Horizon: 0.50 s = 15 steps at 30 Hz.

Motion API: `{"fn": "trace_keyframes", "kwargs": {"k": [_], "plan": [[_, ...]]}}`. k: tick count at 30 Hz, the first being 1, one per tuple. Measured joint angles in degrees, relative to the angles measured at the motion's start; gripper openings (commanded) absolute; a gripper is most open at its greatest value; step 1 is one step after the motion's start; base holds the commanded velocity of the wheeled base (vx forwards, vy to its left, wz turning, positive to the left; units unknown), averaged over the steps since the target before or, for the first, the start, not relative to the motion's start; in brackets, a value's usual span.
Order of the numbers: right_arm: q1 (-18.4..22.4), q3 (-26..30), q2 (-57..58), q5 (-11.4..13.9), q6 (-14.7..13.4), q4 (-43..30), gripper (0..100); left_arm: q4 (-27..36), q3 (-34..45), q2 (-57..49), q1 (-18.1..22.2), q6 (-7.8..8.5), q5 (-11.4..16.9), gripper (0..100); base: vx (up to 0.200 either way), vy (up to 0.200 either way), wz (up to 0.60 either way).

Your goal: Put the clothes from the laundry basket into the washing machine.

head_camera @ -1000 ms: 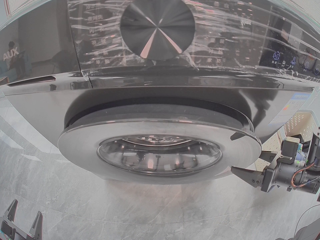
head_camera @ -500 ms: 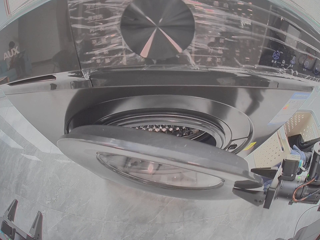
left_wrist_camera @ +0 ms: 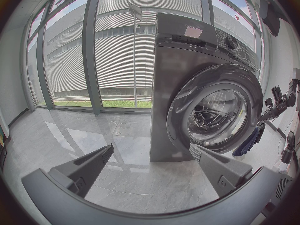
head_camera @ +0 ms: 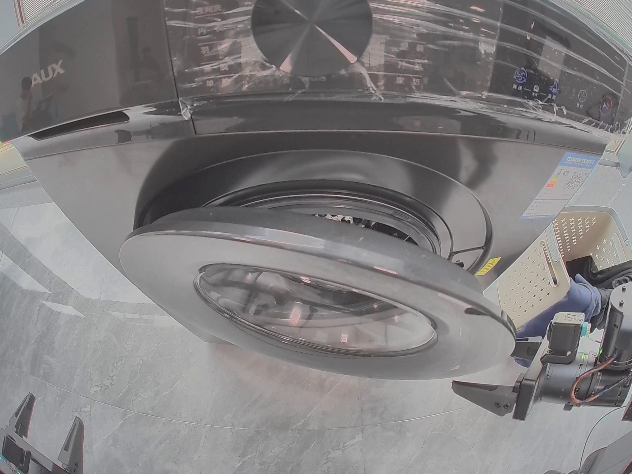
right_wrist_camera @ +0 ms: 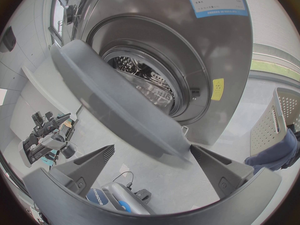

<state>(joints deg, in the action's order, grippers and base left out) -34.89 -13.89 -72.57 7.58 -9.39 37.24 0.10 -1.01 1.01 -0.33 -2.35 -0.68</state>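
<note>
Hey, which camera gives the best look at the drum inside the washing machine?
The right wrist view: the drum and its studded wall show directly past the open door. The head view catches a sliver above the door; the left wrist view sees it through the door glass.

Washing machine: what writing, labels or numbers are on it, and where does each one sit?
Brand logo: white letters, upper left panel of the washing machine; a brand name, so not quoted.
Control panel print: character rows beside the dial, too blurred to read.
Energy label: right front, too small.
Yellow sticker: beside the door opening, too small.
</note>
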Motion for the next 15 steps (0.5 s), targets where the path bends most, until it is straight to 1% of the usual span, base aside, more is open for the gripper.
{"fn": "trace_keyframes", "kwargs": {"k": [3, 5, 12, 15], "plan": [[0.02, 0.09, 0.16, -0.01, 0.0, 0.11, 100, 0.0, 0.0, 0.0, -0.02, 0.0, 0.02, 100, 0.0, 0.0, 0.0], [0.06, -0.41, 0.09, -0.15, -0.02, 0.06, 100, 0.0, 0.0, 0.0, 0.0, 0.0, 0.02, 100, -0.2, 0.0, 0.0], [0.09, -4.85, -2.32, -0.41, -0.05, 0.22, 100, 0.0, 0.0, 0.0, -0.02, 0.0, 0.0, 100, -0.2, 0.0, 0.0], [-0.39, -4.44, -2.89, -0.34, 0.02, 0.15, 100, 0.0, 0.0, 0.0, -0.02, 0.0, 0.0, 100, 0.0, 0.0, 0.0]]}}
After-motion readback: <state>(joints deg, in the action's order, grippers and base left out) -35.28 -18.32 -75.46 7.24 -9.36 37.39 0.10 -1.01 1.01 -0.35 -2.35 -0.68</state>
